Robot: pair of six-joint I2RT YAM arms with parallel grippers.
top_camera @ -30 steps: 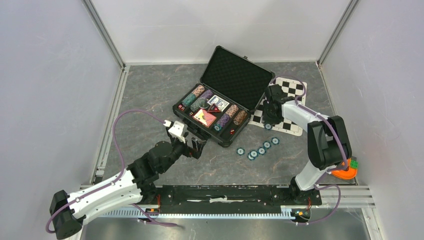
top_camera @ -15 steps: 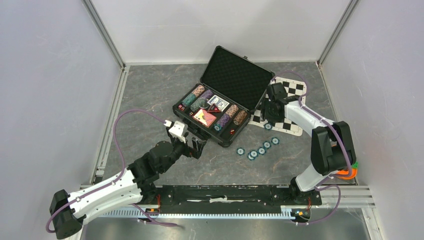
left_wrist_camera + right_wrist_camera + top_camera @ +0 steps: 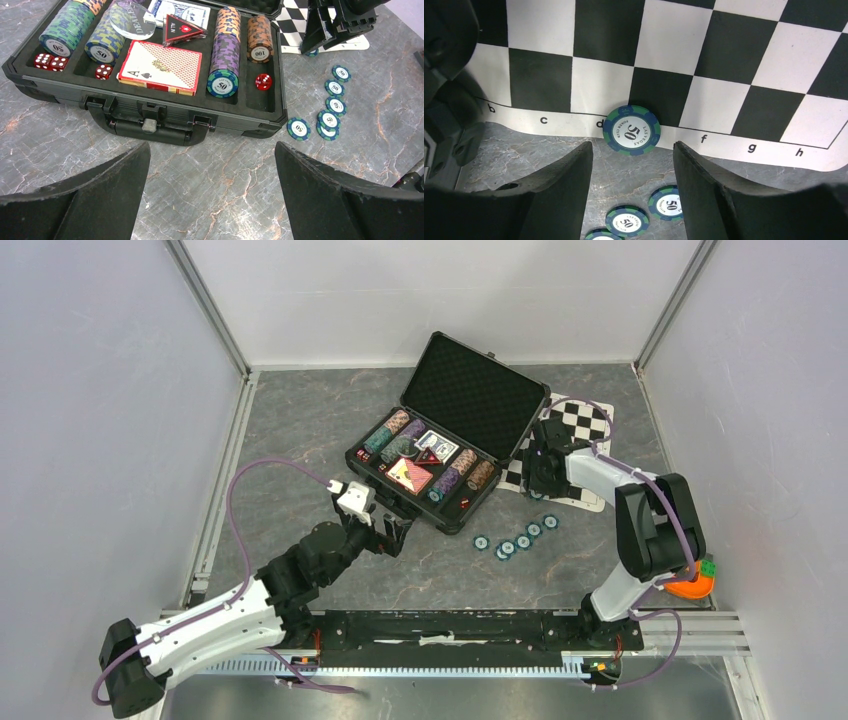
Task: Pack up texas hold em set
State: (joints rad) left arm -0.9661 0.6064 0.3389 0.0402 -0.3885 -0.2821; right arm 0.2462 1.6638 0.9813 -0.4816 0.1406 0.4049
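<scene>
In the top view, one black case (image 3: 470, 390) is seen lying open at the far edge of the bench (image 3: 300, 430), about midway between left and right, with its lid stood up toward the far edge. One chequered mat (image 3: 585, 420) is spread near the far right corner, just beside the case. The left gripper (image 3: 392, 533) is held just off the case's near side, and the right gripper (image 3: 537, 486) is poised over the mat's near edge. A curved line of loose chips (image 3: 522, 541) is laid on the bare bench, nearer the right edge than the case is. In the left wrist view, the left gripper's fingers (image 3: 100, 200) are spread wide and nothing is held between them. In the case's foam tray four rows of chips (image 3: 225, 50), one red deck (image 3: 161, 66), one blue deck (image 3: 180, 9) and four red dice (image 3: 263, 81) are counted. Six loose chips are counted beside the case, two of them overlapping. In the right wrist view, one single chip (image 3: 631, 129) is seen on the mat's edge between the parted right fingers (image 3: 559, 200); it is touched by neither and nothing is gripped. Three more chips are seen on the bench below it
</scene>
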